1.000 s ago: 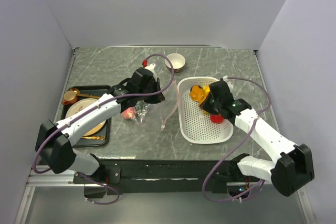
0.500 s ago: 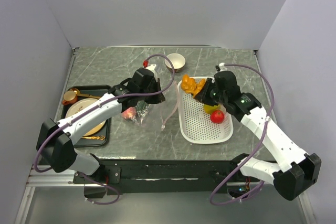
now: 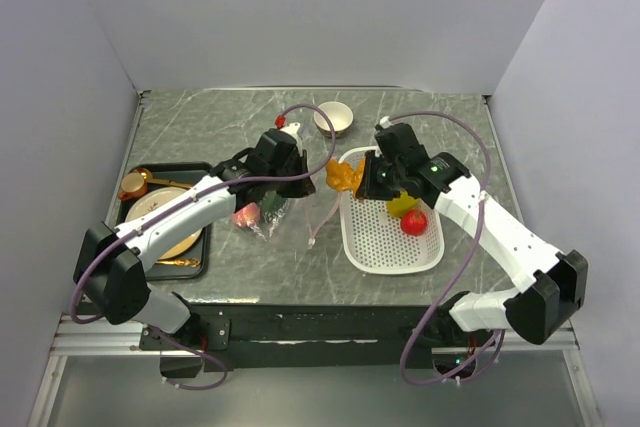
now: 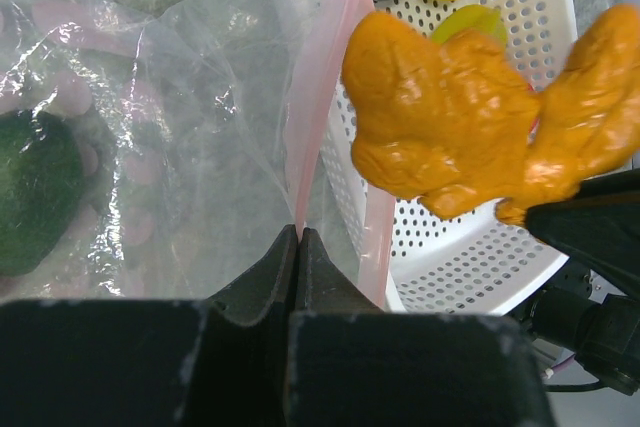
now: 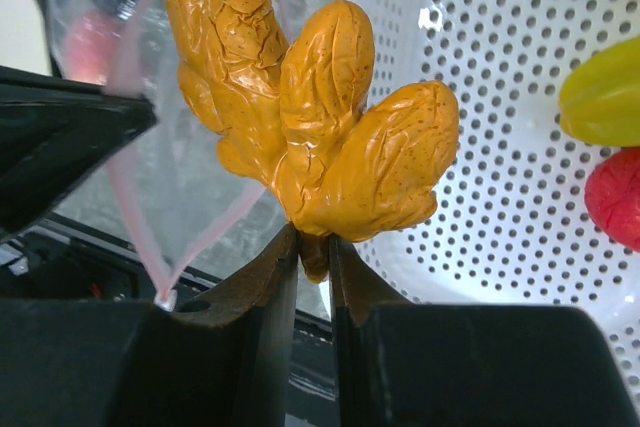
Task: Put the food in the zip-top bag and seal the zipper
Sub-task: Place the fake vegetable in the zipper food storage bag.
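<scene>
I read the zip-top bag [image 4: 190,77] as thin clear plastic film, crinkled and glossy, with bright glare spots. Its zipper [image 4: 322,67] is a smooth, pale pink plastic strip. The orange food piece [image 5: 320,137] has a wrinkled, moulded skin with a soft sheen. The basket [image 5: 500,277] is white perforated plastic, semi-matt. The table [image 3: 230,117] shows a grey marbled, stone-look finish.

I see the lumpy orange food piece [image 3: 341,175] aloft just right of the clear zip-top bag [image 4: 200,127]; its pink zipper [image 4: 316,87] stands open.
</scene>
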Motion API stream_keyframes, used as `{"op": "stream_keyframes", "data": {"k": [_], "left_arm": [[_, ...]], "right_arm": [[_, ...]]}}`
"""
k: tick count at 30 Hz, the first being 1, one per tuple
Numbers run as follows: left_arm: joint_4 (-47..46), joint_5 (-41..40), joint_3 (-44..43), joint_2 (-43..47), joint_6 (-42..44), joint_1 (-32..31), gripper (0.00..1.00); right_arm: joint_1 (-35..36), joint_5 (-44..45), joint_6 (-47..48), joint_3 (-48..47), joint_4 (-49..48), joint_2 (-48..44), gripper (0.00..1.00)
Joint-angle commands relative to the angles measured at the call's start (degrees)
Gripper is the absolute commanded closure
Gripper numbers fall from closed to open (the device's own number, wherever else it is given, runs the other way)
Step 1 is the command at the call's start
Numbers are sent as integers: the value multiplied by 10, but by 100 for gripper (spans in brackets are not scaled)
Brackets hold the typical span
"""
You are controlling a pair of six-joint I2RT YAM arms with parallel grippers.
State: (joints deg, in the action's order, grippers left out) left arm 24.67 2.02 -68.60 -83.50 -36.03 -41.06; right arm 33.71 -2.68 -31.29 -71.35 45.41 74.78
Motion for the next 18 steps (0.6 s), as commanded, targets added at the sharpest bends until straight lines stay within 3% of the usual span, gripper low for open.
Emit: {"op": "stream_keyframes", "data": {"k": [1,18], "left_arm": [[-13,-4,-22,4,8,-1,99],[3,-18,-44,-10,15,-13,99]], "right_arm": [[7,-5,15,-32,39,7,100],[47,2,38,-79,80,84,100]]}}
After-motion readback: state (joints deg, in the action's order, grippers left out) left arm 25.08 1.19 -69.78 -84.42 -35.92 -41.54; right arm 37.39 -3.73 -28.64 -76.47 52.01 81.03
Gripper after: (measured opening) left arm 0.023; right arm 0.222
